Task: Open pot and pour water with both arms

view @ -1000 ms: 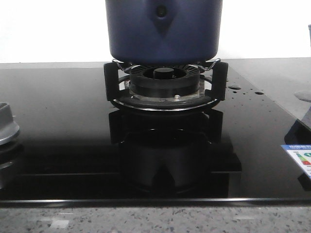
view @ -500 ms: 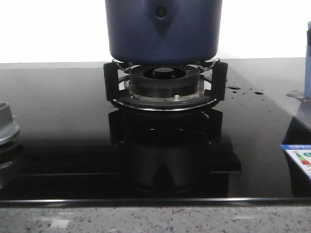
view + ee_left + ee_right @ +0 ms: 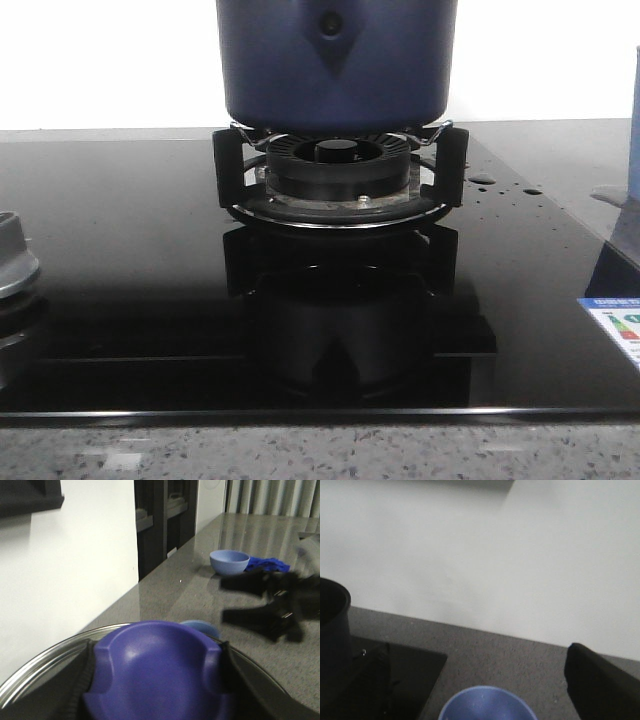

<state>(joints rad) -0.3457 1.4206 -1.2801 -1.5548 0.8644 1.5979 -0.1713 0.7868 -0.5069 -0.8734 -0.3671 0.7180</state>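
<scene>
The navy pot stands on the centre burner; its top is cut off in the front view. In the left wrist view my left gripper is shut on the purple lid knob, and the lid's metal rim curves around it. A pale blue vessel sits between the wide-apart fingers of my right gripper, which is open. That vessel also shows as a sliver at the right edge. The pot's dark wall is beside it.
The black glass hob has a grey control knob at its left, water drops and a label at its right. A blue bowl and blue cloth lie further along the grey counter.
The pale blue vessel came into the front view at the right edge, then shifted slightly further right. The pot has not moved.
</scene>
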